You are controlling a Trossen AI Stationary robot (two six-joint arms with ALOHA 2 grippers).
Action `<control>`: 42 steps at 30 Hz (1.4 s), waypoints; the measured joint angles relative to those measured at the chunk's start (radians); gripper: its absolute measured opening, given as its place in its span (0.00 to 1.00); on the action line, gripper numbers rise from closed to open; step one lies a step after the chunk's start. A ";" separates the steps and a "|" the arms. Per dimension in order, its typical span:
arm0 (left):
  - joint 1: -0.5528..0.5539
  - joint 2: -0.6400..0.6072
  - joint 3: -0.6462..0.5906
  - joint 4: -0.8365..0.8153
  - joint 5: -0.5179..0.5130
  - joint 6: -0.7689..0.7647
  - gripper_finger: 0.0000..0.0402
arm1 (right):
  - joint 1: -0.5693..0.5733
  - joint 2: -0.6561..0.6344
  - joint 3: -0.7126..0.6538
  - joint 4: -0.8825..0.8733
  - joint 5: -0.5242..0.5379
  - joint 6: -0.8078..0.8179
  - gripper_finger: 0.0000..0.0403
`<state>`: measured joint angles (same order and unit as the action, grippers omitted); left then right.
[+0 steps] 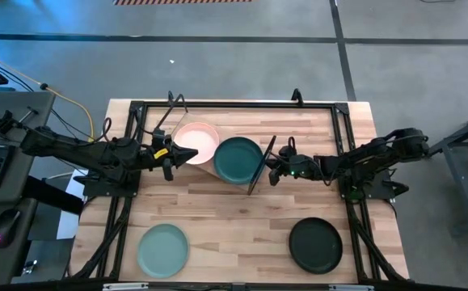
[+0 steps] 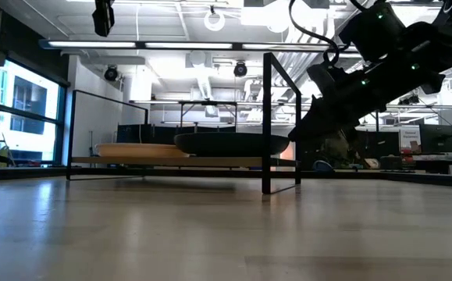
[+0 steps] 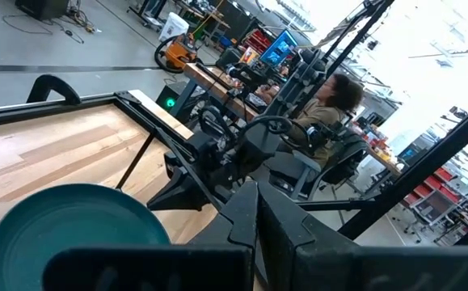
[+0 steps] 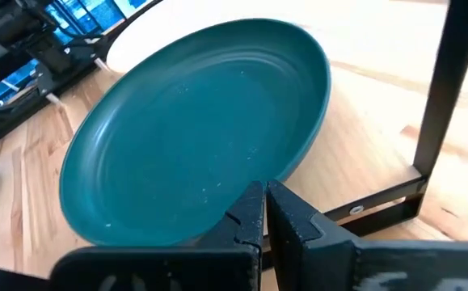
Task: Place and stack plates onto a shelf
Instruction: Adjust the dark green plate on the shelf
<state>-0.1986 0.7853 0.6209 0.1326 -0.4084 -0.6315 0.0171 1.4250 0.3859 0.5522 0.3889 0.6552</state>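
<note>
The shelf [image 1: 217, 170], a pale board with black frame ends, lies slanted at mid-table. On it rest the pink-cream plate [image 1: 196, 141] and the dark teal plate [image 1: 238, 159], which overlaps the pink one's edge. In the low view the teal plate [image 2: 229, 143] sits beside the pink plate [image 2: 136, 150]. The mint plate [image 1: 163, 248] and the black plate [image 1: 315, 244] lie flat near the table's near edge. My left gripper [image 1: 177, 155], shut, is high above the pink plate. My right gripper [image 4: 263, 198], shut, is at the teal plate's right rim, by the shelf's frame end [image 4: 436, 105]. My left gripper's shut fingers [image 3: 250, 210] point level from the table's left out over the pink plate; they do not touch it. My right gripper's shut fingertips [image 4: 250, 206] stand at the teal plate's right rim [image 4: 234, 212], slanting down from the table's right; I cannot tell whether they touch it.
Black frame rails [image 1: 128, 121] run along the table's left, far and right edges. The shelf's upright end frame [image 2: 268, 117] stands between my right arm [image 2: 358, 78] and the teal plate. Bare wood [image 1: 242, 234] lies between the mint and black plates. A person [image 3: 339, 93] sits beyond the table.
</note>
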 joint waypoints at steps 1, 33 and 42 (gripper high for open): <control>0.000 0.000 0.000 0.000 0.000 0.000 0.00 | -0.003 0.000 0.000 0.000 -0.001 0.000 0.00; 0.000 0.000 0.000 0.000 -0.024 -0.002 0.00 | -0.006 0.000 0.000 -0.001 -0.048 -0.032 0.00; 0.002 0.000 0.000 0.000 -0.045 -0.003 0.00 | -0.006 0.000 0.000 -0.001 -0.039 -0.016 0.00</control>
<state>-0.1967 0.7853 0.6209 0.1322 -0.4529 -0.6340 0.0109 1.4250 0.3862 0.5510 0.3497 0.6390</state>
